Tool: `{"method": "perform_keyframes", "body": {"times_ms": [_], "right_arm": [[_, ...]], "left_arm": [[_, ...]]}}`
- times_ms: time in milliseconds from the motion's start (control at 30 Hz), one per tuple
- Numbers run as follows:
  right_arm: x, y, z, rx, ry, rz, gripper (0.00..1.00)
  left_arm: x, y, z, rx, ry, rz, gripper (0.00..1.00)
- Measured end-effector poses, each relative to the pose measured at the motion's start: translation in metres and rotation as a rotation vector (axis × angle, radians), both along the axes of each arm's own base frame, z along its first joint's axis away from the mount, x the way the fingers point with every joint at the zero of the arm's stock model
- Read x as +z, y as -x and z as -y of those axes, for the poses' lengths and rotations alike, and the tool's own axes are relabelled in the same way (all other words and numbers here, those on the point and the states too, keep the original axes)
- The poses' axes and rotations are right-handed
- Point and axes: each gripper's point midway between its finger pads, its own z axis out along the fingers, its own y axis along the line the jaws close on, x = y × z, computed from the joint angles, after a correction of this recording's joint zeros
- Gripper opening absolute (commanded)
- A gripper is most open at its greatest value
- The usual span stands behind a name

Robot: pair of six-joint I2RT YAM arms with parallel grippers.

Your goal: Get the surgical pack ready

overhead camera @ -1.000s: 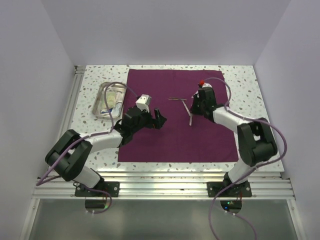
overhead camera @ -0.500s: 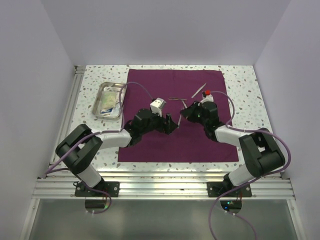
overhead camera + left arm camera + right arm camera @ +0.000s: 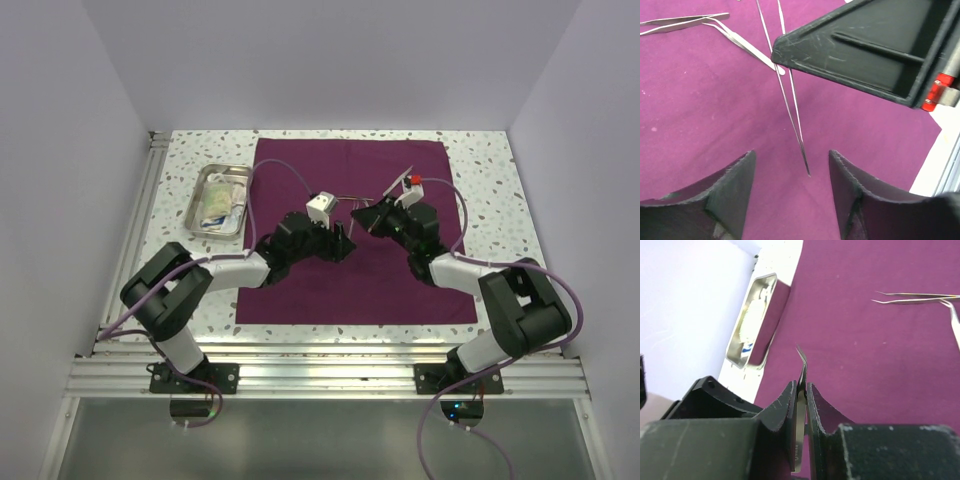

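Counts: 1 cloth, 1 tray, 4 tweezers, 2 grippers.

Cloth (image 3: 350, 285): purple-maroon, spread flat as a single square sheet on the speckled table (image 3: 190, 150). Nothing's wrapped in it.

Tray (image 3: 196, 205): steel, on bare table just off the cloth's left edge, toward the far side. Not on the cloth. White sachets (image 3: 222, 203) are inside it; can't count them from these views.

Tweezers: 1 held, 3 loose.
- My right gripper (image 3: 801, 385) is clamped on the curved-tip tweezers (image 3: 800, 362). They're pinched along the shank w/ the bent tip sticking out past my fingertips, above the cloth's middle.
- The other 3 lie flat on the cloth further out: a fine-point pair (image 3: 910, 296), a broader flat pair (image 3: 955, 322) and one more. The first 2's ends meet or nearly meet; can't tell if they touch.

My left gripper (image 3: 791, 160): fingers apart, gripping nothing. The tip of the curved-tip tweezers hangs in the gap between my 2 left fingers, w/ no visible contact on either side.

Both grippers are nose to nose over the cloth's centre. In the left wrist view, a right finger sits just above the left gripper.
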Motion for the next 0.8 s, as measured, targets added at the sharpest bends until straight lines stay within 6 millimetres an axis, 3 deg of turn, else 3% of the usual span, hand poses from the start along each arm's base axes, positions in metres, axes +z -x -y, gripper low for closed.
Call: {"method": "perform_keyframes", "body": {"times_ms": [267, 467, 567, 633, 667, 733, 767, 800], "right_arm": [[0.006, 0.007, -0.013, 0.05, -0.011, 0.026, 0.0], [0.008, 0.011, -0.018, 0.07, -0.008, 0.046, 0.0], [0.005, 0.014, -0.019, 0.078, 0.002, 0.047, 0.0], [0.004, 0.015, -0.02, 0.084, 0.008, 0.051, 0.0], [0.004, 0.015, -0.02, 0.087, 0.011, 0.055, 0.0], [0.005, 0.016, -0.021, 0.089, 0.016, 0.063, 0.07], [0.005, 0.016, -0.021, 0.09, 0.018, 0.068, 0.19], [0.005, 0.016, -0.021, 0.091, 0.019, 0.07, 0.43]], "left_arm": [[-0.005, -0.001, -0.003, 0.007, -0.025, -0.005, 0.34], [-0.005, -0.001, -0.003, 0.01, -0.026, -0.004, 0.3], [-0.005, -0.001, -0.004, 0.014, -0.028, -0.007, 0.17], [-0.006, -0.002, -0.004, 0.017, -0.032, -0.007, 0.01], [-0.007, -0.002, -0.005, 0.02, -0.035, -0.007, 0.0], [-0.007, -0.002, -0.006, 0.022, -0.039, -0.005, 0.0], [-0.007, -0.002, -0.006, 0.022, -0.04, -0.005, 0.0], [-0.007, -0.002, -0.006, 0.023, -0.04, -0.005, 0.0]]}}
